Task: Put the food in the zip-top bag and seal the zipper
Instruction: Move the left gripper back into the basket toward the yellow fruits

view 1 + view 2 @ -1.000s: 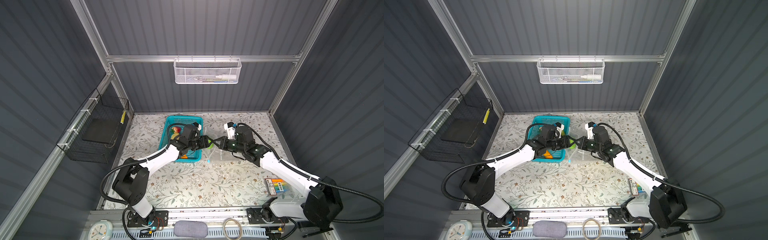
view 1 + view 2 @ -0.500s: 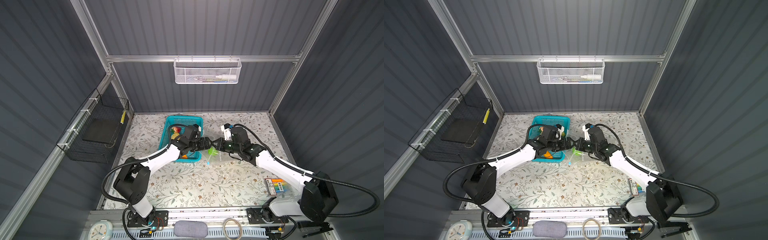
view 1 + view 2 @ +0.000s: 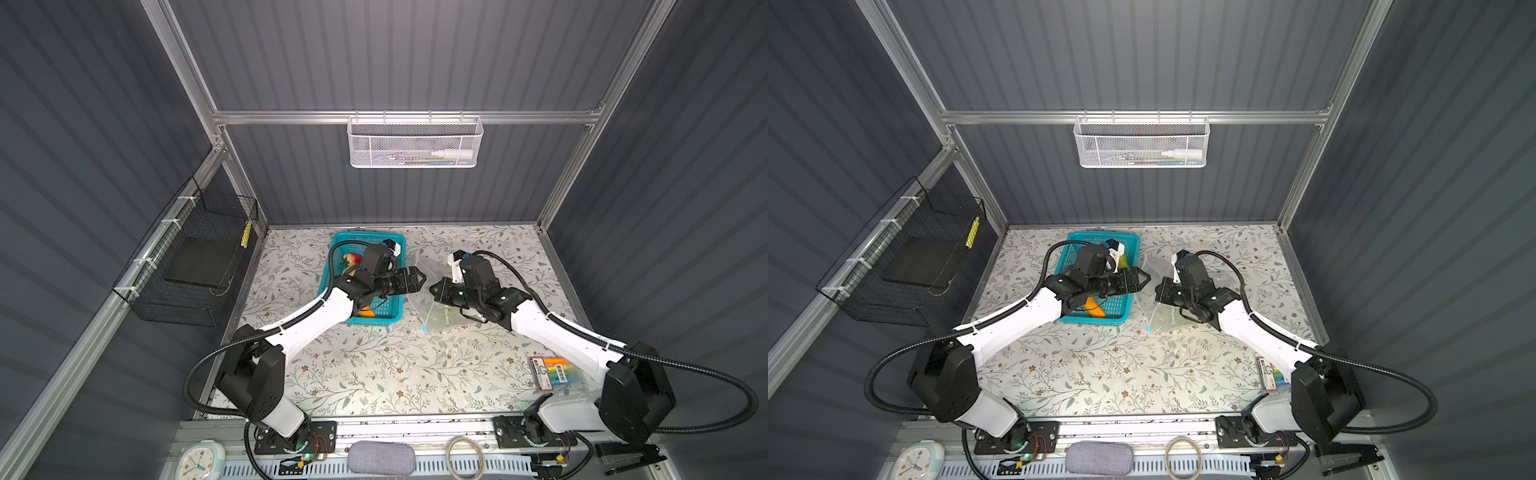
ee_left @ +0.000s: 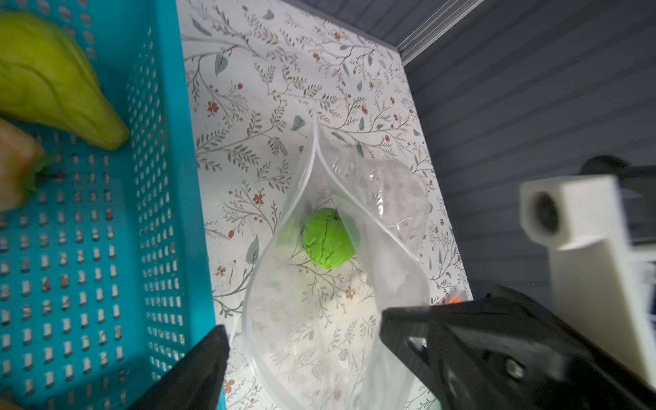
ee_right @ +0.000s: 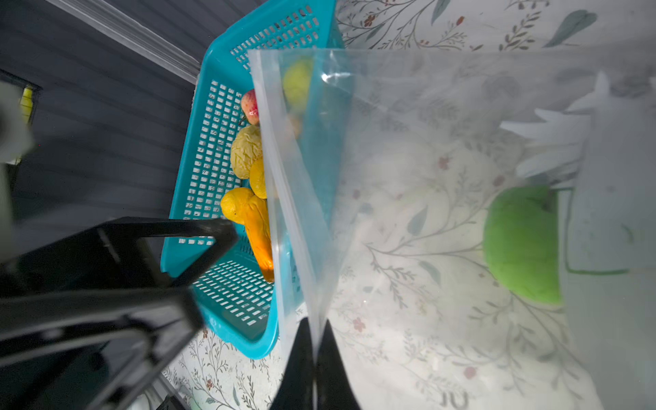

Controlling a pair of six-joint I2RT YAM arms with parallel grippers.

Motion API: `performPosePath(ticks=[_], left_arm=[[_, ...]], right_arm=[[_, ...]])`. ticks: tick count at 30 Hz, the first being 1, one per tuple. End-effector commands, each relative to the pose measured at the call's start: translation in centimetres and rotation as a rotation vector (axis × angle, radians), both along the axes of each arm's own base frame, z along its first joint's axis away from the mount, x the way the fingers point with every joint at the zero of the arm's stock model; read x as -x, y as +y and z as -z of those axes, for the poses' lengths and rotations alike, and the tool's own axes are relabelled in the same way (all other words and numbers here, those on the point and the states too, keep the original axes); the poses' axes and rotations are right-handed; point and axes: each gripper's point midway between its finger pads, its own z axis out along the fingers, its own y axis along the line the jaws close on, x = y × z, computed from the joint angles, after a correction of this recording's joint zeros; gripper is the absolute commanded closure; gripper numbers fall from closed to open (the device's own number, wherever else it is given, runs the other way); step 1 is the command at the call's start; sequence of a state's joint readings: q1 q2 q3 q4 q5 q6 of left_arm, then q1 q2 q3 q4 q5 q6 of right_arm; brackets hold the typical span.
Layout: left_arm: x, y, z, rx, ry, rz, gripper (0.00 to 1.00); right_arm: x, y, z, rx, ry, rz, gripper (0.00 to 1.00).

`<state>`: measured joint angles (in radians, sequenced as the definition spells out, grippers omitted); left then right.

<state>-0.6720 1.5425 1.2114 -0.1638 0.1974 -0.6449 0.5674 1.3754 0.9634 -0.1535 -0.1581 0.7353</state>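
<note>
zip-top bag mouth open, basket just beside

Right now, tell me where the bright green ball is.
The green ball lies inside the bag, on the table right of the basket in both top views; the right gripper pinches the bag's mouth.

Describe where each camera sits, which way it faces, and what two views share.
Both top views: high over the arm bases, looking down at table; left arm, right arm show.
Left wrist: faces down into the zip-top bag; open left hand shows.
Right wrist: faces bag and teal basket; right hand shut on bag.
Shared: green food inside bag.
</note>
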Motion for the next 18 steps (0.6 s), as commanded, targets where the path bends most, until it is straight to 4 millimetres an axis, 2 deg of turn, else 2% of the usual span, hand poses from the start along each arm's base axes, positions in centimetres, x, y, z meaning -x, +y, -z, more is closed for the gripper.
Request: performPosePath(ticks=[1,5,10,13,18], left_arm=[[-0.3,1.2,-2.5,-0.015,-0.067,-0.003,0.09],[-1.5,4.0,-1.9,-0.049,-0.060,-0.053,0.08],[-4.2,10.2,0.5,-0.169,-0.060,-0.143,0.08],[-5.4,12.5,2.3,-0.270,-0.072,-0.120,0.06],[-7.5,15.2,5.8,-0.353,-0.034,-0.098,0.05]], right_arm=[[-0.2,-0.9,-0.1,0.007,0.005,0.039,1.00],[-0.2,-1.3,-1.1,0.011,-0.022,0.044,1.00],[-0.1,-2.4,-2.2,0.025,-0.055,0.062,1.00],[0.1,-2.9,-2.1,0.037,-0.052,0.069,1.00],[0.4,-3.2,-1.5,0.037,-0.031,0.077,1.00]])
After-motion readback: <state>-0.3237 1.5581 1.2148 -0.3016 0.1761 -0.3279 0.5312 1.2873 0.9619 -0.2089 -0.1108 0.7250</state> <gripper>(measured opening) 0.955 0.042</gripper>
